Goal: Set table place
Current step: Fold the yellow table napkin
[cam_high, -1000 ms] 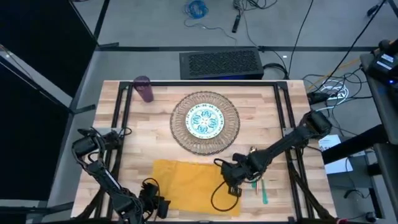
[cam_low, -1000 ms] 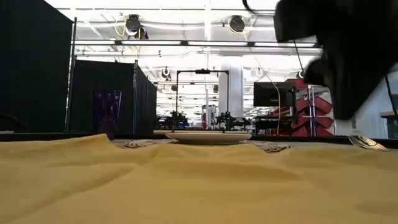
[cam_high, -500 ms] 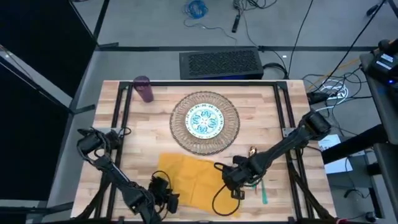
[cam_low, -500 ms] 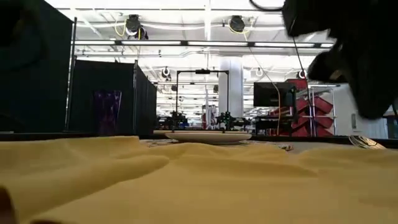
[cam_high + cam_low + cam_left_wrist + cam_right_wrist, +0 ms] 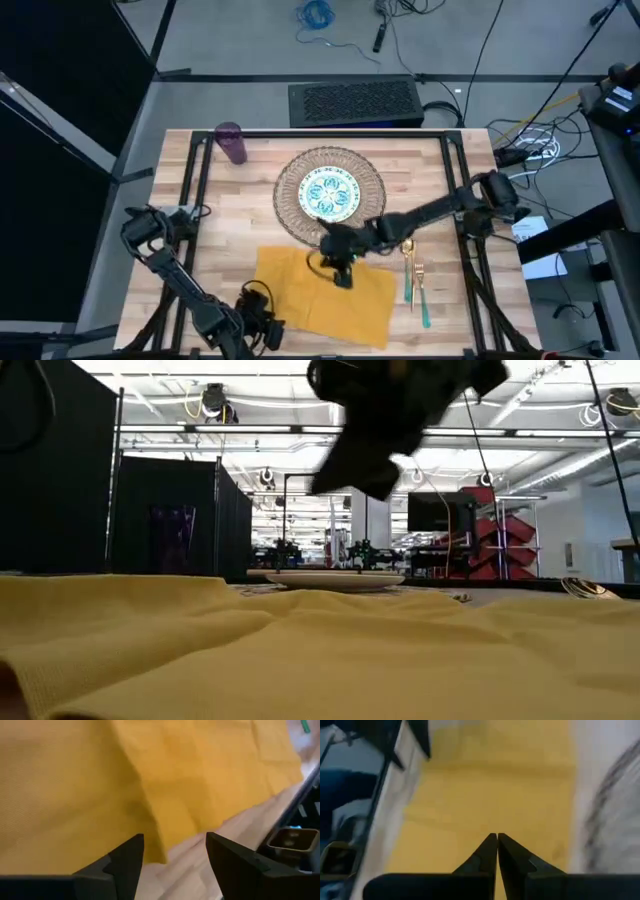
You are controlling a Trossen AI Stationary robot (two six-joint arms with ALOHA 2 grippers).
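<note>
The yellow napkin (image 5: 325,292) lies spread on the table (image 5: 230,230) near its front edge. Behind it the patterned plate (image 5: 330,193) sits on the round woven mat (image 5: 372,215). A purple cup (image 5: 232,143) stands at the far left. The fork (image 5: 420,290) and spoon (image 5: 408,262) lie right of the napkin. My right gripper (image 5: 341,268) hangs shut above the napkin's far edge (image 5: 495,780), clear of the cloth in the low view (image 5: 350,470). My left gripper (image 5: 175,855) is open at the napkin's near left corner (image 5: 155,852), its fingers on either side of the cloth's edge. My left gripper stands open over the napkin's edge (image 5: 159,856) near the corner, coming in low from the table's near left. I cannot tell whether its fingers touch the cloth.
Black frame rails (image 5: 195,190) run along the table's left and right sides. A dark grille box (image 5: 355,103) sits beyond the far edge. Bare wood lies left of the mat and napkin.
My right gripper has risen and gone from the napkin's near right part toward the far left, ending over its far edge. My left gripper has gone toward the table's right, up to the napkin's near left corner. The napkin's left part has shifted a little rightward and wrinkled.
</note>
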